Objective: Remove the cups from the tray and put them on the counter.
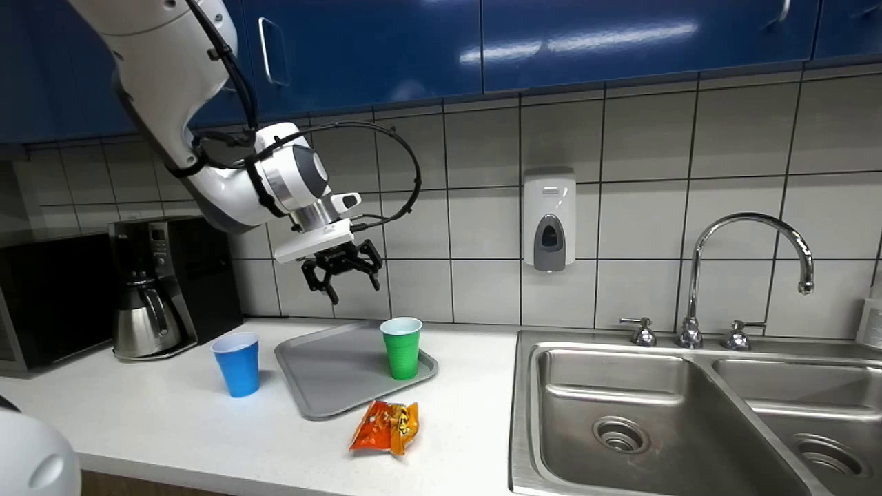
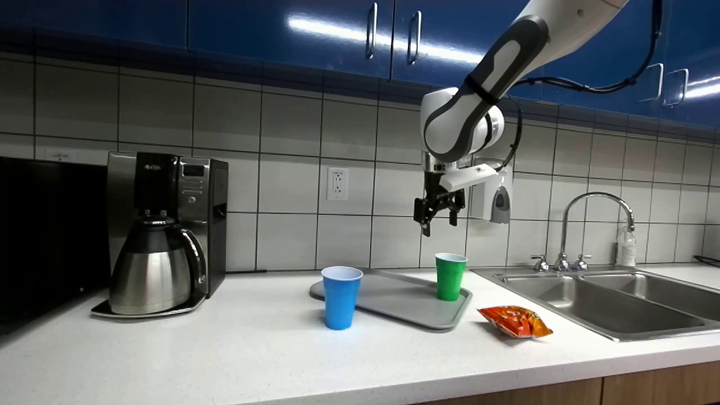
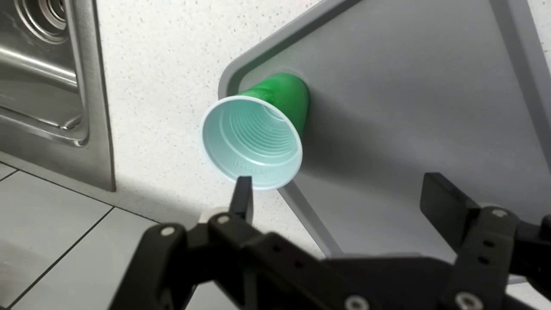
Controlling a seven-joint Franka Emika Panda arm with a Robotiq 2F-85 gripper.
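A green cup (image 1: 401,351) with a white inside stands upright on the grey tray (image 1: 324,379), near one corner. It also stands there in an exterior view (image 2: 450,279) and in the wrist view (image 3: 286,97). A blue cup (image 1: 236,366) stands upright on the white counter beside the tray, also in an exterior view (image 2: 341,301); it is out of the wrist view. My gripper (image 1: 355,293) is open and empty above the tray, higher than the green cup's rim. In the wrist view, the fingers (image 3: 338,185) are wide apart over the tray, with the green cup beyond the left finger.
An orange snack packet (image 1: 386,427) lies on the counter in front of the tray. A metal sink (image 1: 521,413) with a faucet (image 1: 747,219) is set into the counter. A coffee maker (image 2: 199,185) stands by the wall. Blue cabinets (image 1: 372,48) hang above.
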